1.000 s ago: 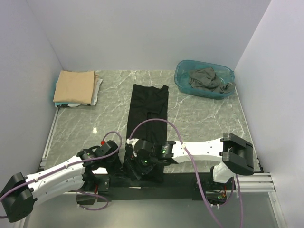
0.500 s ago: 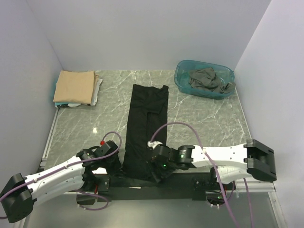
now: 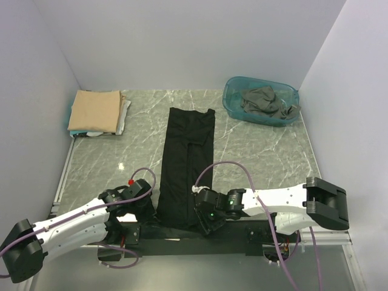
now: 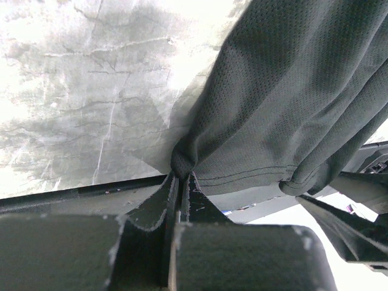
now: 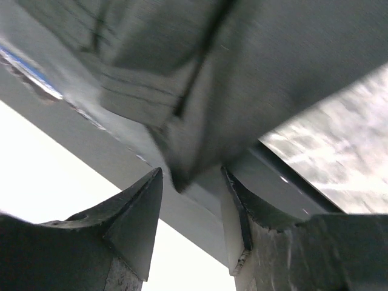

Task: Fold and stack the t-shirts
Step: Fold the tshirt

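The grey marble table (image 3: 260,160) carries all items. The black t-shirt (image 3: 188,160) lies at the centre, folded lengthwise into a long narrow strip that runs from near the far edge to the near edge, where its hem reaches the arm bases. A teal tub (image 3: 232,97) stands at the far right corner and holds a crumpled dark grey t-shirt (image 3: 264,100). At the far left corner, a folded tan t-shirt (image 3: 94,110) tops a stack, with thin pale t-shirts (image 3: 123,114) showing at its right edge. The left claw (image 4: 180,179) is fully closed, pinching the near left corner of the black hem. The right claw (image 5: 191,179) stands partly open at the near right corner; a hem corner hangs between its fingers (image 5: 142,206) but is not clamped.
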### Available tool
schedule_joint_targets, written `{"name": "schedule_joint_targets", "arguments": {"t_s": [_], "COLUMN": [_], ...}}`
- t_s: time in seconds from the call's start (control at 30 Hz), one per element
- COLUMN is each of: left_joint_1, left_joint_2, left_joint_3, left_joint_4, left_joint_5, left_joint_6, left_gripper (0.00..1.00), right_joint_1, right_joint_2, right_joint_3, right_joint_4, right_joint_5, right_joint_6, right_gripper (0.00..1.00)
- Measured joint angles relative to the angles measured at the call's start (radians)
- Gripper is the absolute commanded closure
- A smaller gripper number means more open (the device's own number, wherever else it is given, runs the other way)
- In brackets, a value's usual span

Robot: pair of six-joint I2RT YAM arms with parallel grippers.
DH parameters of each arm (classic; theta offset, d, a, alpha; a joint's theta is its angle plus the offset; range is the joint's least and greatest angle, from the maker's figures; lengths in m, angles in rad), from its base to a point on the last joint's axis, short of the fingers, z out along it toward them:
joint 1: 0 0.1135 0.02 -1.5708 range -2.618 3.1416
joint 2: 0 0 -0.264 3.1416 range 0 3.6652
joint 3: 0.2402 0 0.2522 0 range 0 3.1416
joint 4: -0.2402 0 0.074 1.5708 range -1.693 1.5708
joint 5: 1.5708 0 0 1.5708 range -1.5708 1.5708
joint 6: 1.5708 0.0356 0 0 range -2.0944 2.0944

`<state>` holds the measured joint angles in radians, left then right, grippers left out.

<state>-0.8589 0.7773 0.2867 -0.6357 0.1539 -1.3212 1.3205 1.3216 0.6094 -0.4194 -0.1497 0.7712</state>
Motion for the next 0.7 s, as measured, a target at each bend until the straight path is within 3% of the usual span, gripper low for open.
{"name": "schedule_joint_targets", "arguments": {"t_s": [0.17,0.3,0.4,0.5,0.7], "left_joint_1": [0.000,0.000,0.000,0.000,0.000], "left_joint_2": [0.006,0.013,0.014,0.008,-0.045], "left_joint_3": [0.002,0.008,0.011,0.018,0.075], "left_joint_4": [0.000,-0.002,-0.010,-0.028,-0.109], "left_joint_5": [0.000,0.000,-0.003,-0.012,-0.027], "left_joint_6": [0.000,0.001,0.001,0.001,0.001], "left_gripper": [0.99,0.99,0.99,0.99,0.99], "right_joint_1": [0.000,0.000,0.000,0.000,-0.001], "right_joint_2": [0.020,0.051,0.061,0.060,0.002], "right_joint_3": [0.000,0.011,0.012,0.021,0.032], "right_joint_4": [0.063,0.084,0.076,0.044,-0.037], "right_joint_5": [-0.021,-0.031,-0.019,0.012,0.060], "right_joint_6": [-0.003,-0.010,-0.009,-0.005,0.002], "right_gripper": [0.53,0.81,0.93,1.00,1.00]}}
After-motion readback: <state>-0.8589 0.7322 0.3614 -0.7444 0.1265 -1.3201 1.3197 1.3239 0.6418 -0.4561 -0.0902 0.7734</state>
